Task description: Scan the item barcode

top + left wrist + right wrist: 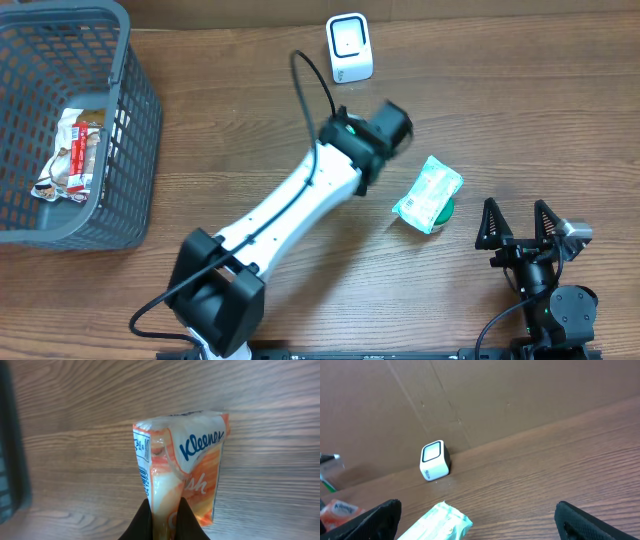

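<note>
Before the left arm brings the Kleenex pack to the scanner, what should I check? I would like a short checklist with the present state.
1. Left hand shut on Kleenex pack: ok.
2. Barcode visible on the pack's side edge: ok.
3. Barcode turned toward scanner: cannot tell.
4. Scanner standing upright: ok.
5. Right hand open, apart from green pack: ok.

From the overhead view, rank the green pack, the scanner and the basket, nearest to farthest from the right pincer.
1. Green pack: just left of the right pincer.
2. Scanner: at the table's far edge, near the middle.
3. Basket: in the far left corner.
</note>
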You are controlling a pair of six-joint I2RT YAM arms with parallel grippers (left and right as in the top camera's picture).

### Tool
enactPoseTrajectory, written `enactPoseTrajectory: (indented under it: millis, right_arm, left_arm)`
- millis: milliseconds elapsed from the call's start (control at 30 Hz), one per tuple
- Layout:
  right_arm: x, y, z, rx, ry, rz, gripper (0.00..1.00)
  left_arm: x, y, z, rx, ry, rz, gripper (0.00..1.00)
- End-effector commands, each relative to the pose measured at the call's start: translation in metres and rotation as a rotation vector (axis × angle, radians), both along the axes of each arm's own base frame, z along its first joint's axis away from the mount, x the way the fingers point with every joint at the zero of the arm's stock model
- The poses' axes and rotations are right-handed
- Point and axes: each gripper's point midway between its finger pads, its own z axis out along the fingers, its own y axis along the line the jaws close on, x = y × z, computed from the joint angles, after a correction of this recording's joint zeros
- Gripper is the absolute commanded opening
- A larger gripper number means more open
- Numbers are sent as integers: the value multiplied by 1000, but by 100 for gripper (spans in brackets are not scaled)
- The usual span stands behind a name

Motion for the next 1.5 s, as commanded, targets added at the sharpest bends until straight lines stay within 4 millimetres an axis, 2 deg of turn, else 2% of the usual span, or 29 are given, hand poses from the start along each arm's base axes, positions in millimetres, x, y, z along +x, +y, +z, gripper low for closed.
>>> enactPoseTrajectory:
  millis: [0,133,233,667,967,1133,1467]
  right_arm:
    - [0,0,-1,-2,-6,1,100]
    - [0,0,-1,-2,-6,1,100]
    - [0,0,-1,-2,-6,1,100]
    - [0,0,-1,-2,-6,1,100]
    - [0,0,-1,-2,-6,1,100]
    - [0,0,-1,-2,-6,1,100]
    - [0,0,-1,-2,-6,1,100]
  left_arm:
    - [-3,10,-3,102,-134,44,4]
    - [-15,4,-33,119,-123,1,4]
    - [-18,7,-44,126,-122,-6,4]
    - [-26,13,-74,144,-103,-58,4]
    - [-27,10,-78,124,-86,-70,5]
    - [-29,7,-81,101,-72,-69,12]
    - [-30,2,-84,70,-58,-70,17]
